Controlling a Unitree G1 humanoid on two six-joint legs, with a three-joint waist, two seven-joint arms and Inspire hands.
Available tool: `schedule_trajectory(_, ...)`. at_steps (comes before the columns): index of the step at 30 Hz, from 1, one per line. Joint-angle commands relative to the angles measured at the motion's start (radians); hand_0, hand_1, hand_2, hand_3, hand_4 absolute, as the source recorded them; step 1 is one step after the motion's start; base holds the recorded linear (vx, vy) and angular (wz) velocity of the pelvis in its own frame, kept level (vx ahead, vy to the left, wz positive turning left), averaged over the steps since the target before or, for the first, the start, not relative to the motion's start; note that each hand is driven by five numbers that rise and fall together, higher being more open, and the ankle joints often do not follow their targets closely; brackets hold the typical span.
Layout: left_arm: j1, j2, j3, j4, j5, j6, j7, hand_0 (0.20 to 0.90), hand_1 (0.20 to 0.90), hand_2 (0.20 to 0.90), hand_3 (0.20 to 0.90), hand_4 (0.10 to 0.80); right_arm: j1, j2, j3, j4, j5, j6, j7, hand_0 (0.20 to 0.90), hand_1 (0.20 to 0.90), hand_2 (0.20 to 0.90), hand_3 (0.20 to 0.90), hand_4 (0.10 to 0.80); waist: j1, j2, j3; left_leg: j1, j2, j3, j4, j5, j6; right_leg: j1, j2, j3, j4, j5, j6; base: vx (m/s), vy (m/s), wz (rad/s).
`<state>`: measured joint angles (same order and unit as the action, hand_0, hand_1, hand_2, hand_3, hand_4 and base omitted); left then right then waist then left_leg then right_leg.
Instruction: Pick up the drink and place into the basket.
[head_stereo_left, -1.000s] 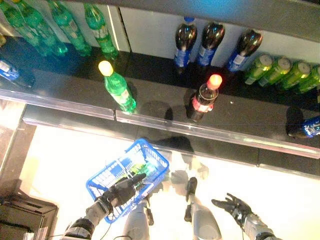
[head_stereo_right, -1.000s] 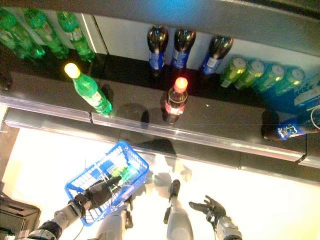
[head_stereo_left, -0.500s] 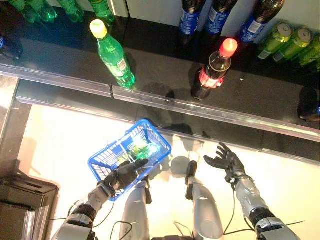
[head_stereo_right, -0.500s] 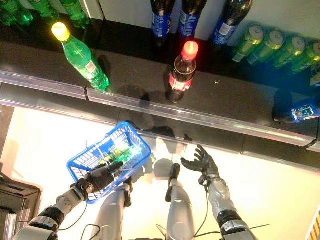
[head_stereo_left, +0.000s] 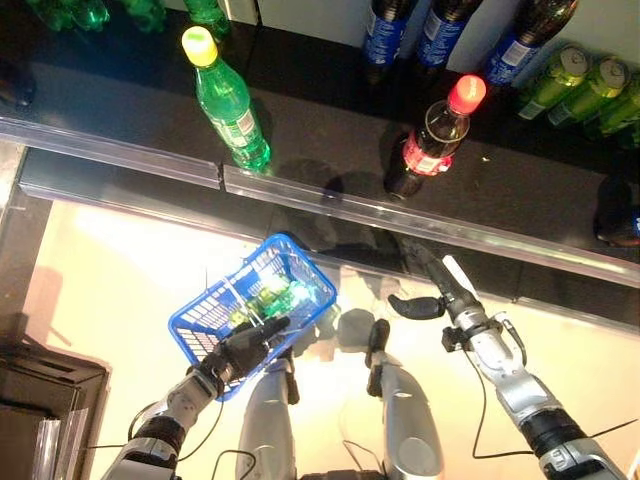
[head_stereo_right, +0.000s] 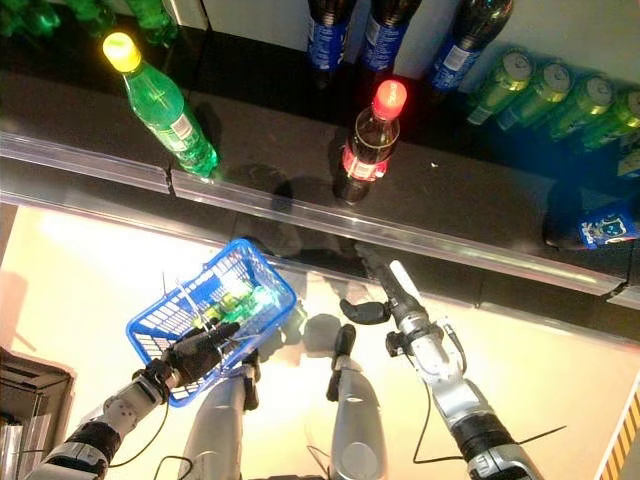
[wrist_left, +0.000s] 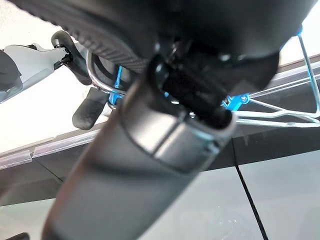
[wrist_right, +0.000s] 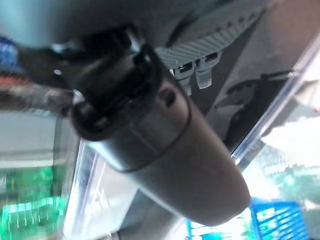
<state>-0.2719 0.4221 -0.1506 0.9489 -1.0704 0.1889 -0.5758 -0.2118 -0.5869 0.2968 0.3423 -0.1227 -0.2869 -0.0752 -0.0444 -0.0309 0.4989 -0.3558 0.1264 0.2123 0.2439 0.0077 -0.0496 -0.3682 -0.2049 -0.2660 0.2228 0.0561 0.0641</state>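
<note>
Right hand (head_stereo_left: 440, 283) reached open toward red-capped dark cola bottle (head_stereo_left: 425, 150) at 12 o'clock; likely heavy, slippery; grip mid-body. Left hand (head_stereo_left: 245, 347) gripped blue wire basket (head_stereo_left: 205, 325).

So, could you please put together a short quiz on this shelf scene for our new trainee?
1. True or false: the right hand already grips a bottle.
2. Which hand holds the blue basket? A) left B) right
3. What colour is the cap of the dark bottle nearest the right hand?

Key: 1. False, it is open and reaches toward the shelf with nothing in it. 2. A, the left hand. 3. Red.
</note>
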Motion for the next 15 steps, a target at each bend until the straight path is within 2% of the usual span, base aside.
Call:
schedule_trajectory(1, 0.095, -0.003, -0.036, -0.146, -0.115, -0.005, -0.128, 0.300, 0.300, 0.300, 0.200, 0.100, 0.007, -0.095, -0.011, -0.165, -0.078, -0.106, -0.095, 0.900, 0.900, 0.900, 0.900, 0.800, -0.003, 0.012, -0.063, 0.004, 0.014, 0.027, 0.059, -0.054, 0.001, -0.004, -0.021, 0.051, 0.132, -0.099, 0.072, 0.000, 0.000, 0.00)
schedule_trajectory(9, 0.107, -0.009, -0.045, -0.146, -0.129, -0.020, -0.143, 0.300, 0.300, 0.300, 0.200, 0.100, 0.016, -0.141, -0.042, -0.253, -0.140, -0.171, -0.226, 0.900, 0.900, 0.900, 0.900, 0.800, -0.018, 0.021, -0.053, 0.012, 0.014, 0.036, 0.063, -0.063, 0.003, -0.001, -0.021, 0.057, 0.136, -0.107, 0.072, 0.000, 0.000, 0.00)
schedule_trajectory(15, 0.106, -0.017, -0.047, -0.137, -0.129, -0.027, -0.146, 0.300, 0.300, 0.300, 0.200, 0.100, 0.024, -0.112, -0.092, -0.294, -0.010, -0.240, -0.277, 0.900, 0.900, 0.900, 0.900, 0.800, -0.028, 0.023, -0.044, 0.019, 0.016, 0.046, 0.068, -0.072, 0.007, 0.000, -0.022, 0.063, 0.143, -0.111, 0.072, 0.000, 0.000, 0.00)
